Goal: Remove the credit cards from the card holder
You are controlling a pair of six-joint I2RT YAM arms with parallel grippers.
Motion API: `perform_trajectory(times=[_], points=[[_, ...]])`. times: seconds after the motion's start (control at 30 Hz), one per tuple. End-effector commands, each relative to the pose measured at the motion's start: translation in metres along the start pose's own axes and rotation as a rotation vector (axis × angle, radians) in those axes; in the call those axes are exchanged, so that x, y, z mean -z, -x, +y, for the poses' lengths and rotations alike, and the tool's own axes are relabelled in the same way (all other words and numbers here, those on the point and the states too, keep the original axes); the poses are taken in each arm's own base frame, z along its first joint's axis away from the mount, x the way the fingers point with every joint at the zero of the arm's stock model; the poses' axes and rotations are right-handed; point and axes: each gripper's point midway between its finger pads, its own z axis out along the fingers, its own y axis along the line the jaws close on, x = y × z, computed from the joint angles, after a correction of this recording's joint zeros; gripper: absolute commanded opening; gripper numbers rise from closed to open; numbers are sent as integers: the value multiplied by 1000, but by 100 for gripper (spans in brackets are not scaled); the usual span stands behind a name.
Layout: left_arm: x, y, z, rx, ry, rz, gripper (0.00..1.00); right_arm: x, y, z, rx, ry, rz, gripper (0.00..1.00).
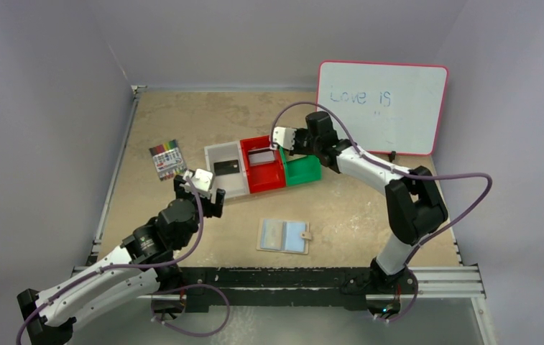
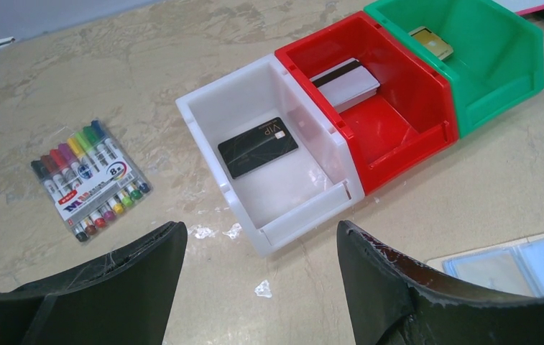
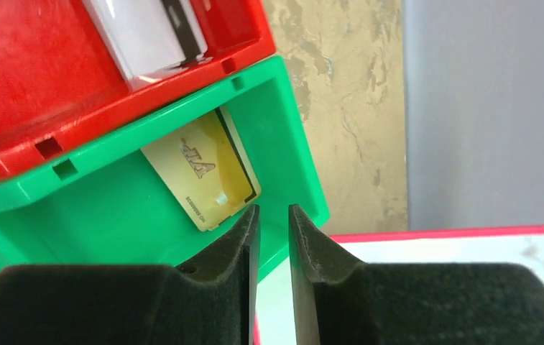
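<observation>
With the gold card [image 3: 200, 169] lying in the green bin [image 3: 89, 215], the right tool [image 3: 274, 212], narrowly parted and empty, is best lifted straight up so that the card is not dragged.

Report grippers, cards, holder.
Left gripper open, empty. Right gripper slightly open above gold card in green bin. Card holder lying open. Nothing in the way.

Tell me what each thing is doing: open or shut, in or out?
Beige bifold card holder: lying open, flat.
Black flat card: inside white plastic bin.
Silver-grey flat card: inside red plastic bin.
Gold flat card: inside green plastic bin.
Left claw: wide open, empty.
Right claw: barely open, empty.
</observation>
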Motion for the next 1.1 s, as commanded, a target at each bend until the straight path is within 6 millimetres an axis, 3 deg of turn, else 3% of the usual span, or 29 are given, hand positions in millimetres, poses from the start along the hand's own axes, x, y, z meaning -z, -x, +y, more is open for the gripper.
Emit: perform_trajectory(times=[0.0,0.13,0.27,0.37,0.5,0.83,1.07], points=[[1,17,-1,4,-10,-33,76,18,22,-22,-359,-100,-79,22],[1,16,-1,3,-10,-29,76,24,37,-14,-755,-106,-132,11],[0,15,-1,-3,-9,-24,76,18,23,12,-1135,-92,2,4],[1,20,4,7,17,-30,75,12,6,26,-1224,-118,97,0],[7,26,15,38,64,-58,75,9,1,44,-1309,-99,136,0],[10,27,25,44,107,-71,75,-17,-19,70,-1349,-76,265,0],[8,26,23,35,103,-62,74,-30,-21,69,-1368,-96,264,0]])
